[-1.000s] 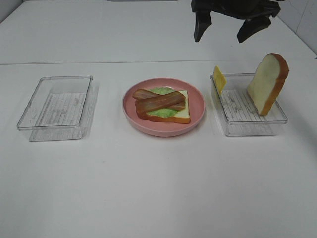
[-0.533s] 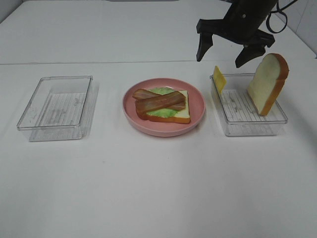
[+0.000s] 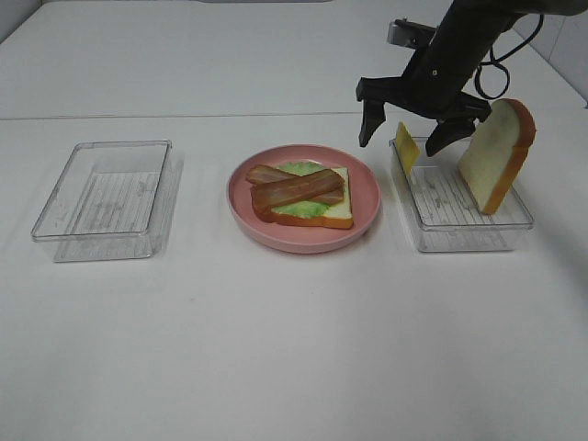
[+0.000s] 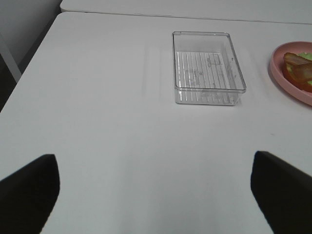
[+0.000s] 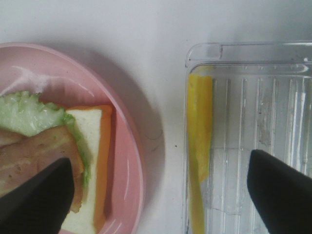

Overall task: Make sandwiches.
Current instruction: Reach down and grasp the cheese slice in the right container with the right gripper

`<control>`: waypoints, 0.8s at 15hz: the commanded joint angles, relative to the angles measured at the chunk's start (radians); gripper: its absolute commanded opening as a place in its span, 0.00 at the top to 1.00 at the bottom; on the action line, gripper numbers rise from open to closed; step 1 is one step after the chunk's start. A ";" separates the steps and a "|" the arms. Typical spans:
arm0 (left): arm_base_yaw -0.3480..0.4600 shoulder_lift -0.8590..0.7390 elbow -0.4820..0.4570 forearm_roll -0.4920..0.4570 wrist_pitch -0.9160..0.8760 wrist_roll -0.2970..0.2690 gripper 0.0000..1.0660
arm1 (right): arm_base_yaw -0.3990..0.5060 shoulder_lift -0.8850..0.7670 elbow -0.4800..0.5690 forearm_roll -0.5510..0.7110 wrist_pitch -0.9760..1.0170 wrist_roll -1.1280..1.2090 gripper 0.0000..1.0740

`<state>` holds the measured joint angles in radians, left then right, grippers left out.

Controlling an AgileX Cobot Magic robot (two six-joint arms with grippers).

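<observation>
On the pink plate [image 3: 303, 241] lies the partial sandwich: a bread slice [image 3: 336, 214] topped with green lettuce [image 3: 299, 209] and two crossed bacon strips [image 3: 294, 188]. A yellow cheese slice [image 3: 406, 150] leans on edge against the left wall of the right clear tray [image 3: 464, 237], and a second bread slice [image 3: 496, 154] stands upright at that tray's right. My right gripper [image 3: 401, 138] hangs open just above the cheese, one finger on each side. The right wrist view shows the cheese [image 5: 200, 131] between the open fingers [image 5: 282, 195]. My left gripper [image 4: 156, 195] is open over bare table.
An empty clear tray [image 3: 106, 197] sits at the left, also visible in the left wrist view as the tray [image 4: 207, 68] beside the plate's rim [image 4: 287, 78]. White table surrounds everything.
My right gripper has come down from higher up to just above the cheese at the right tray's left end. Food and trays have not moved.
</observation>
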<state>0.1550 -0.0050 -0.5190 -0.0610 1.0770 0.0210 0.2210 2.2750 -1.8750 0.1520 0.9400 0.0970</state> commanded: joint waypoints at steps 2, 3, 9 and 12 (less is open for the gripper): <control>0.002 -0.021 0.002 -0.006 -0.006 -0.004 0.06 | -0.003 0.012 -0.003 0.003 -0.010 -0.004 0.16; 0.002 -0.021 0.002 -0.006 -0.006 -0.004 0.06 | -0.003 0.012 -0.003 0.003 -0.011 -0.003 0.17; 0.002 -0.021 0.002 -0.006 -0.006 -0.004 0.06 | -0.003 0.012 -0.003 0.002 -0.018 -0.003 0.45; 0.002 -0.021 0.002 -0.006 -0.006 -0.004 0.06 | -0.003 0.012 -0.003 -0.042 -0.014 -0.003 0.48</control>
<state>0.1550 -0.0050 -0.5190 -0.0610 1.0770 0.0210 0.2210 2.2820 -1.8750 0.1260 0.9220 0.0970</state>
